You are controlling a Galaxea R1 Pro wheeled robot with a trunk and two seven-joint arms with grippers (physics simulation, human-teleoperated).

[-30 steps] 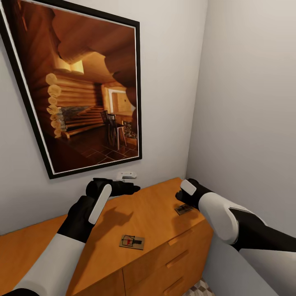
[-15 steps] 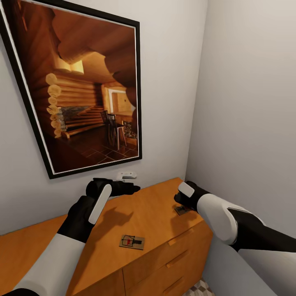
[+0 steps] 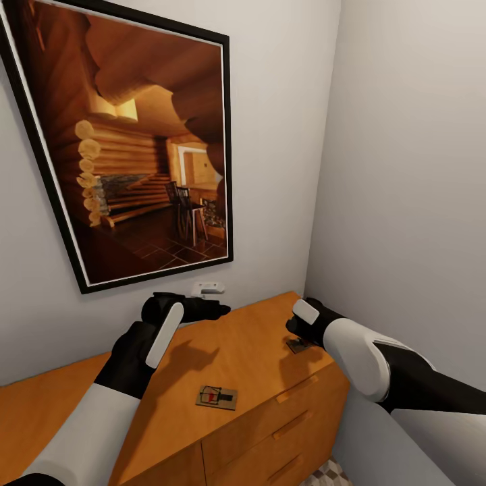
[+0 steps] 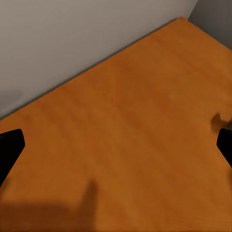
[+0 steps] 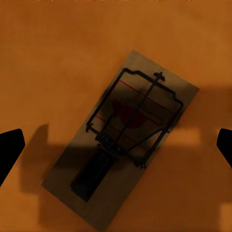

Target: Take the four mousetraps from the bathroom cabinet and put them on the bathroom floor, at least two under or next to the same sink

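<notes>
Fingers of the right gripper [image 3: 301, 335] point down at the cabinet [image 3: 256, 351] top in the head view, poised just over a mousetrap [image 3: 298, 345] near the cabinet's front right corner; how wide they stand I cannot tell from here. A second mousetrap [image 3: 217, 397] lies flat toward the front edge, between the two arms and apart from both. The left gripper [image 3: 219, 309] reaches toward the wall below a framed picture [image 3: 128, 135], gripping nothing. Seen from the left wrist, its dark fingertips [image 4: 9, 150] sit spread far apart above bare orange wood. Seen from the right wrist, the fingertips [image 5: 10, 145] stand wide open, the tan board [image 5: 121, 145] lying askew between them, untouched, its wire and red mark facing up, in shadow.
</notes>
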